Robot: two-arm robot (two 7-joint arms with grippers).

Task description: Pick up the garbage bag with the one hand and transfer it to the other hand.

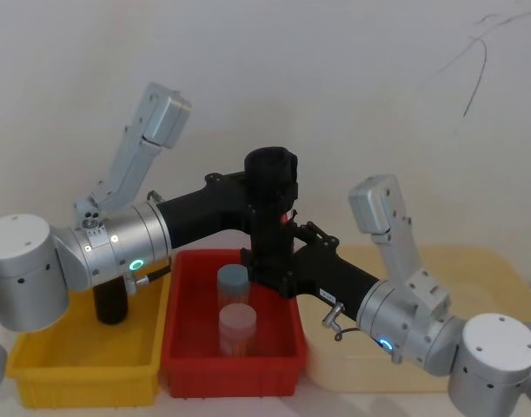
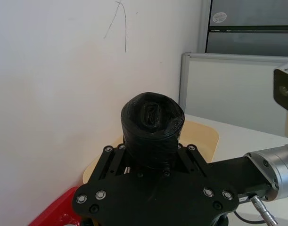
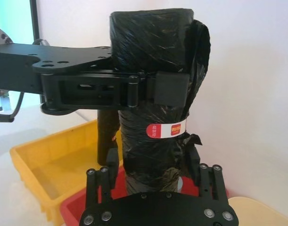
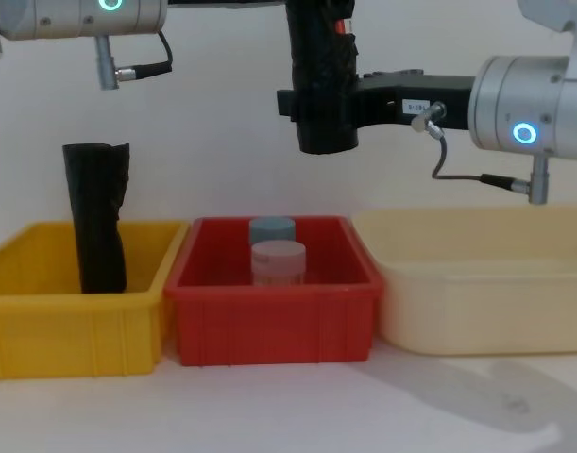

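Holding the garbage bag point(image 3: 153, 56) upright, clamped shut near its top in the left gripper point(image 3: 155, 89), right gripper point(image 3: 151, 165) just below at the roll's lower end, grip impossible to judge. Risking a drop into the red bin point(image 1: 282, 360) underneath if released early.

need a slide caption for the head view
Mid-handover: left gripper clamps the garbage bag upright over the red bin, right gripper at its lower half.
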